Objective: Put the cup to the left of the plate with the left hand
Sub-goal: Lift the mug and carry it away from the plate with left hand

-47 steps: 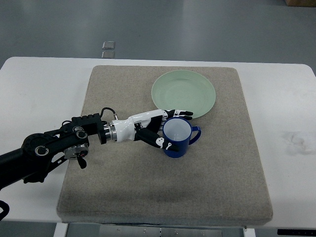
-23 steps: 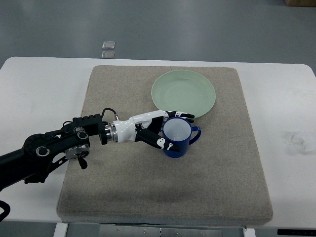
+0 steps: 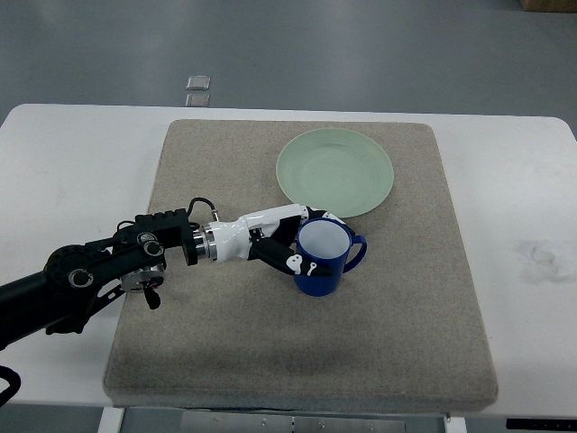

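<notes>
Item 1: white bench (image 3: 63, 162), spanning the full width of the top view, carrying a beige-grey rectangular felt mat (image 3: 297, 352) over its middle.

Item 2: left arm, black jointed links with a silver wrist collar, entering from the left edge low in the view and reaching rightward over the mat's left half.

Item 3: left hand (image 3: 284, 239), white shell with black fingers (image 3: 317, 214). It is closed around the cup: the fingers curl over the far side of the wall just under the rim, and the thumb presses the near side of the wall.

Item 4: dark blue glazed ceramic cup with white interior (image 3: 322, 260). It stands on the mat near its centre, mouth upward and tipped slightly toward the camera, long axis near vertical. Its loop handle points right and slightly away, on the side opposite the hand. The cup sits at the hand's right end, inside the grasp, the palm against its left wall.

Item 5: pale green round plate (image 3: 334, 171), flat on the mat's far part, just beyond the cup and a little right of it. Cup and plate do not touch.
</notes>
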### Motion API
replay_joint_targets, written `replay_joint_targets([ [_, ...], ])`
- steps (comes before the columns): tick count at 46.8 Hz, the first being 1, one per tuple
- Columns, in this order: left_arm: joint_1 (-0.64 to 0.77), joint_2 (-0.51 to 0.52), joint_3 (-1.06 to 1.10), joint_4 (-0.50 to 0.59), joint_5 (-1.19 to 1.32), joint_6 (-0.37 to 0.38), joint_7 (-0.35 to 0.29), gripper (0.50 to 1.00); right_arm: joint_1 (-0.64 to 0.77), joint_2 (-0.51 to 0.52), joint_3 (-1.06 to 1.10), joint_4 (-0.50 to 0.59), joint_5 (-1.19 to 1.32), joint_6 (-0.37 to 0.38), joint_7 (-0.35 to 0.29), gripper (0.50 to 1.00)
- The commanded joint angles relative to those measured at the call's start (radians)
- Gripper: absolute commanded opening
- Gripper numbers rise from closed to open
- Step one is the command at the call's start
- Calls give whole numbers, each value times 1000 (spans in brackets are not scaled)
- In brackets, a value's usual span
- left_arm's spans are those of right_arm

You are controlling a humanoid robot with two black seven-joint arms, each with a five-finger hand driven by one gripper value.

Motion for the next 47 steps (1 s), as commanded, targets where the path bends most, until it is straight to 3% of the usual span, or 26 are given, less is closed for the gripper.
replay_joint_targets([
  [1,0,1,-5,2,-2,9,-1,572,0,0,0,0,0,0,0,932],
  [18,-6,11,-115,2,-7,79,1,576,0,0,0,0,0,0,0,932],
  [25,-6,21,-154,2,-7,157,-3,581,0,0,0,0,0,0,0,932],
  [35,9,115,-197,19,-29,234,-4,589,0,0,0,0,0,0,0,932],
  [47,31,149,-249,154,-71,217,-10,600,0,0,0,0,0,0,0,932],
])
